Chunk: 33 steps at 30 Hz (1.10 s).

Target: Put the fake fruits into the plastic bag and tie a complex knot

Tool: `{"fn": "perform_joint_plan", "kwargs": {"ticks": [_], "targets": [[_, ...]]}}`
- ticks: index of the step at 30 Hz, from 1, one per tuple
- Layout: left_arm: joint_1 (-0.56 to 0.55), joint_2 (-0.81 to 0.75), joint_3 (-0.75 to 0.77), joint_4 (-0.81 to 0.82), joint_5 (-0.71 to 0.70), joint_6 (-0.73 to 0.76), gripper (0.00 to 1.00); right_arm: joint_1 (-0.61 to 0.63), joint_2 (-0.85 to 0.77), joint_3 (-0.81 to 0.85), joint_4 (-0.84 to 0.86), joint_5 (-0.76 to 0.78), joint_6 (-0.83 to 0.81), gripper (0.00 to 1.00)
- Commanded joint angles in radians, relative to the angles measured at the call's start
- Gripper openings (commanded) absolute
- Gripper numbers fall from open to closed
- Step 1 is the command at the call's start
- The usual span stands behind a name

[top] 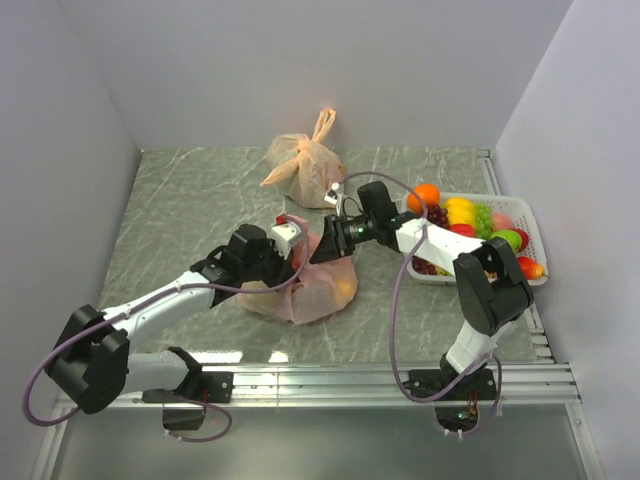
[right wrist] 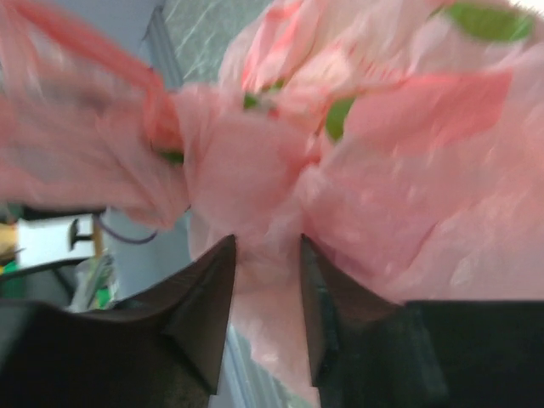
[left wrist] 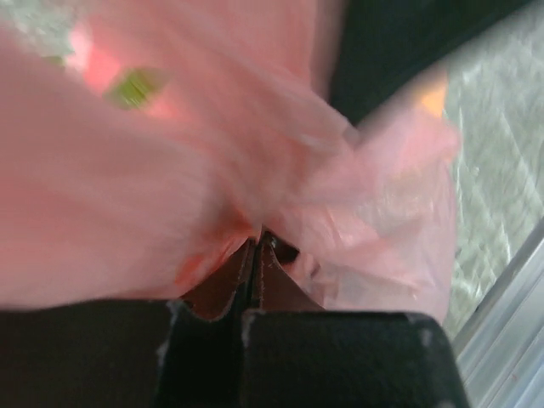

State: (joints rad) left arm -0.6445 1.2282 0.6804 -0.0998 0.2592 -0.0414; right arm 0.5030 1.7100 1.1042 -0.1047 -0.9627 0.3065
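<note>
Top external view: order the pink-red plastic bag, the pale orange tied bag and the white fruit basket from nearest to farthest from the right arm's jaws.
1. The translucent pink-red plastic bag, table centre, its film between the jaws.
2. The pale orange tied plastic bag, behind, toward the back wall.
3. The white plastic mesh basket, far right.

The left arm stretches forward and inward, the left gripper pinched tight on a fold of the plastic bag. The right arm bends back toward it, the right gripper with jaws parted.
</note>
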Motion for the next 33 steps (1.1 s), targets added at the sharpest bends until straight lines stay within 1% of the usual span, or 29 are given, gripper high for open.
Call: {"fn": "perform_joint_plan", "kwargs": {"ticks": [1, 2, 3, 5, 8, 11, 12, 13, 15, 16, 19, 20, 23, 24, 25, 27, 28, 33], "targets": [[0.034, -0.006, 0.016, 0.13, -0.014, -0.103, 0.0, 0.034, -0.027, -0.061, 0.095, -0.094, 0.086, 0.37], [0.046, -0.022, -0.001, 0.156, 0.0, -0.115, 0.0, 0.042, -0.035, -0.076, 0.103, -0.099, 0.103, 0.33], [0.068, -0.032, -0.013, 0.19, 0.033, -0.126, 0.0, 0.048, -0.047, -0.105, 0.131, -0.106, 0.144, 0.31], [0.071, -0.039, -0.03, 0.248, 0.037, -0.146, 0.0, 0.065, -0.056, -0.135, 0.198, -0.119, 0.193, 0.27], [0.082, -0.026, -0.024, 0.262, 0.078, -0.156, 0.0, 0.1, -0.078, -0.182, 0.292, -0.137, 0.319, 0.25], [0.098, -0.035, -0.034, 0.256, 0.115, -0.153, 0.0, 0.117, -0.116, -0.23, 0.379, -0.151, 0.388, 0.25], [0.115, -0.042, -0.039, 0.25, 0.145, -0.15, 0.0, 0.112, -0.124, -0.231, 0.384, -0.154, 0.378, 0.25], [0.123, -0.052, -0.047, 0.242, 0.199, -0.137, 0.0, 0.105, -0.141, -0.219, 0.317, -0.153, 0.352, 0.25], [0.131, -0.087, -0.057, 0.204, 0.221, -0.129, 0.0, 0.059, -0.171, -0.173, 0.24, -0.131, 0.248, 0.25], [0.132, -0.114, -0.07, 0.19, 0.247, -0.115, 0.0, 0.036, -0.182, -0.159, 0.196, -0.117, 0.224, 0.26], [0.134, -0.163, -0.097, 0.137, 0.256, -0.1, 0.0, -0.029, -0.211, -0.104, 0.145, -0.068, 0.174, 0.27], [0.132, -0.17, -0.104, 0.132, 0.258, -0.098, 0.0, -0.037, -0.216, -0.08, 0.135, -0.018, 0.148, 0.28], [0.132, -0.165, -0.12, 0.137, 0.247, -0.107, 0.0, -0.023, -0.216, -0.047, 0.091, 0.091, 0.088, 0.28], [0.134, -0.154, -0.117, 0.135, 0.252, -0.115, 0.0, -0.015, -0.189, -0.024, 0.073, 0.152, 0.073, 0.27], [0.134, -0.129, -0.107, 0.137, 0.25, -0.117, 0.0, 0.005, -0.173, -0.015, 0.045, 0.179, 0.059, 0.26], [0.134, -0.101, -0.093, 0.13, 0.235, -0.121, 0.0, 0.022, -0.121, 0.011, 0.017, 0.222, 0.026, 0.23], [0.134, -0.078, -0.078, 0.117, 0.232, -0.121, 0.0, 0.037, -0.107, 0.014, 0.017, 0.222, 0.022, 0.23], [0.132, -0.042, -0.05, 0.103, 0.238, -0.129, 0.0, 0.084, -0.037, 0.057, -0.09, 0.266, -0.049, 0.19]]}}
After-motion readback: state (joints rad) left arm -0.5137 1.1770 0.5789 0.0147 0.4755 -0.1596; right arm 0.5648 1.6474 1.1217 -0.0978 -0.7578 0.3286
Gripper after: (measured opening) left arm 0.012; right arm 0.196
